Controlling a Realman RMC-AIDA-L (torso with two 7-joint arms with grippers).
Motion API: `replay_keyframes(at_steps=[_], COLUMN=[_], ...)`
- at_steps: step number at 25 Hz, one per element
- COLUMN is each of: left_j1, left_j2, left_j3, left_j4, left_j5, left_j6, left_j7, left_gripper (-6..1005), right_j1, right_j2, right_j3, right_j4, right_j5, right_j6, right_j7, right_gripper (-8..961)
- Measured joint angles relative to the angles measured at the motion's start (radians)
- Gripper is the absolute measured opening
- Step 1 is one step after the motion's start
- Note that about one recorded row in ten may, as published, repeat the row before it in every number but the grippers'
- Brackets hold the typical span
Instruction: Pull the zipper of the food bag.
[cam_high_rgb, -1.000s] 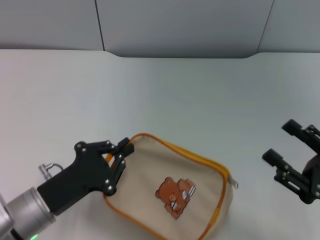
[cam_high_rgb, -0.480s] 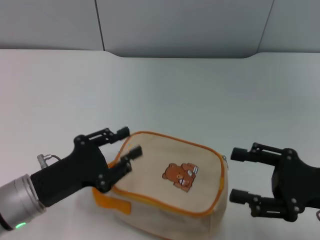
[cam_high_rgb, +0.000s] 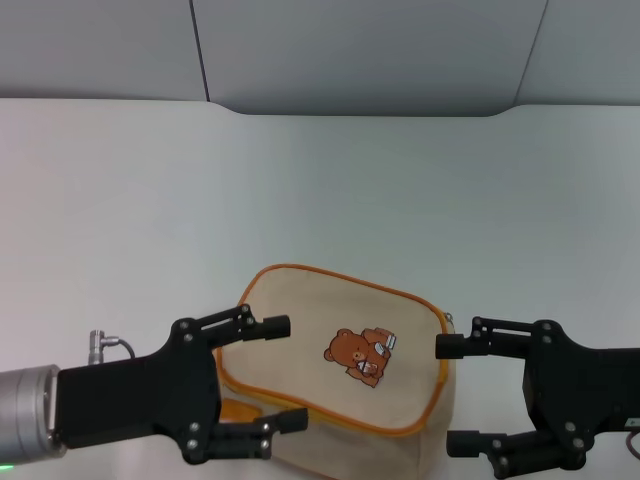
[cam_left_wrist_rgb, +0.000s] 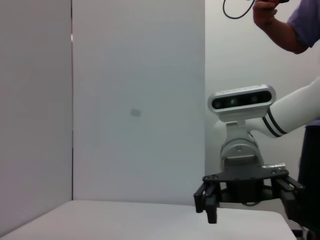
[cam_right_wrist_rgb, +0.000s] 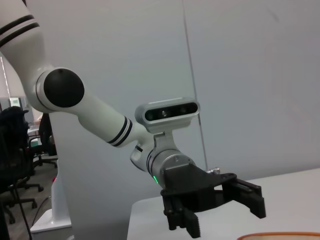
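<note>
The food bag (cam_high_rgb: 310, 340) is boxy beige fabric with orange-yellow piping and a brown bear picture (cam_high_rgb: 360, 357). It lies at the near middle of the white table. Its orange-yellow loop handle (cam_high_rgb: 236, 410) shows at its left end. The zipper pull (cam_high_rgb: 449, 318) is a small silver tab at the bag's right end. My left gripper (cam_high_rgb: 280, 373) is open, with its fingers on either side of the bag's left end. My right gripper (cam_high_rgb: 450, 395) is open at the bag's right end, just below the pull. Each wrist view shows the other arm's gripper: the right gripper (cam_left_wrist_rgb: 248, 195) and the left gripper (cam_right_wrist_rgb: 222, 215).
The white table (cam_high_rgb: 320, 200) stretches behind the bag to a grey wall. A person's arm (cam_left_wrist_rgb: 280, 25) shows behind the robot in the left wrist view. An orange edge of the bag (cam_right_wrist_rgb: 270, 235) shows in the right wrist view.
My left gripper let go of the bag's left corner and opened wide. The bag turned and shifted. My right gripper came in from the right edge to the bag's right end.
</note>
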Motion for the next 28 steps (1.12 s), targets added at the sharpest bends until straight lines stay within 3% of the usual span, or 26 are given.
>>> replay_keyframes(at_steps=[5, 28], left_j1=[0.010, 0.032], left_j2=[0.005, 0.008], left_j3=[0.002, -0.005], left_j4=[0.007, 0.009], left_j5=[0.020, 0.022], left_j6=[0.022, 0.044], left_j7=[-0.006, -0.001], left_gripper=[829, 829], right_j1=[0.000, -0.012], right_j2=[0.001, 0.002], right_j3=[0.001, 0.003], right_j4=[-0.003, -0.005], right_j5=[-0.001, -0.002], right_j6=[0.001, 0.014], right_j7=[0.001, -0.010], right_gripper=[834, 834])
